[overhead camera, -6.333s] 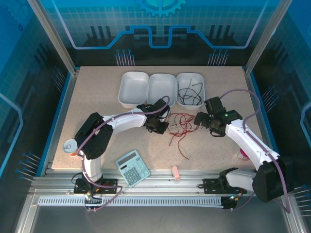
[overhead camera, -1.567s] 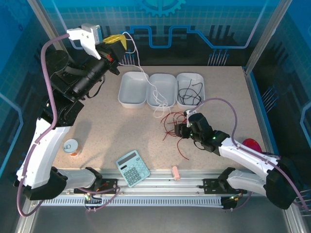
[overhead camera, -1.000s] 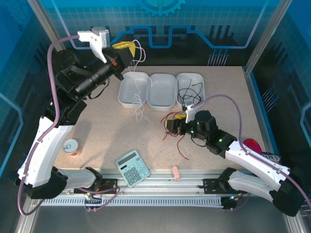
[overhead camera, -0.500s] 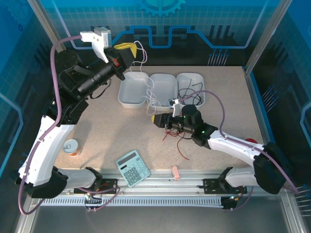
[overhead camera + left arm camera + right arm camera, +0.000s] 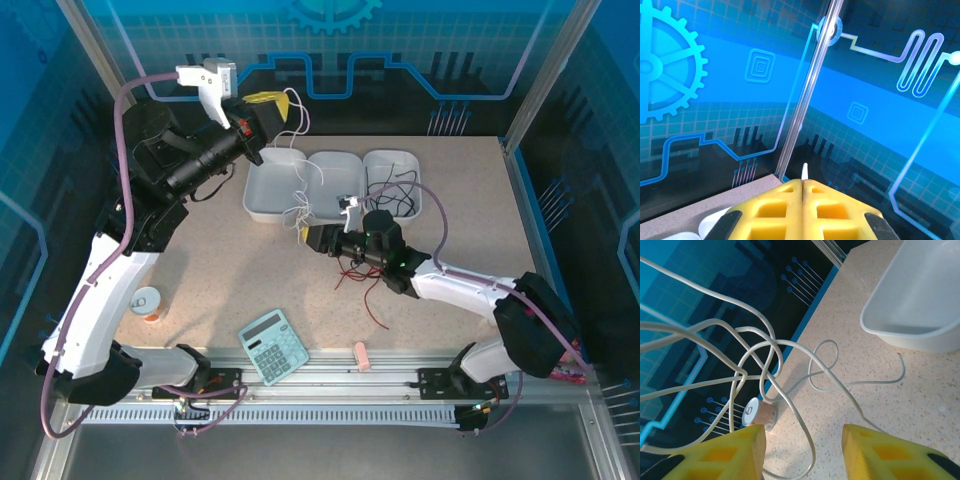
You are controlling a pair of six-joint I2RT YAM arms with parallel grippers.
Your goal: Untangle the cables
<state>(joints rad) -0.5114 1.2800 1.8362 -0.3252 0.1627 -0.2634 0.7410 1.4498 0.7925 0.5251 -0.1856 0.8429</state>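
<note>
You had one thin white cable (image 5: 302, 190) hanging from the raised left gripper (image 5: 275, 100) down to the counter (image 5: 200, 230) beside the left white plastic tray (image 5: 265, 190). A loose tangle of red cables (image 5: 362, 268), its strands too snarled to count, lay on the counter. Black cables (image 5: 385, 200) sat in the right one (image 5: 410, 160) of the three trays; the middle tray (image 5: 335, 175) lay between.

Your left arm reached high, its gripper (image 5: 803, 187) clamped on the white cable. Your right arm stretched low across the counter. Its gripper (image 5: 310, 238) was near the hanging loops (image 5: 790, 345), its yellow fingers (image 5: 875, 450) apart and clasping nothing.
</note>
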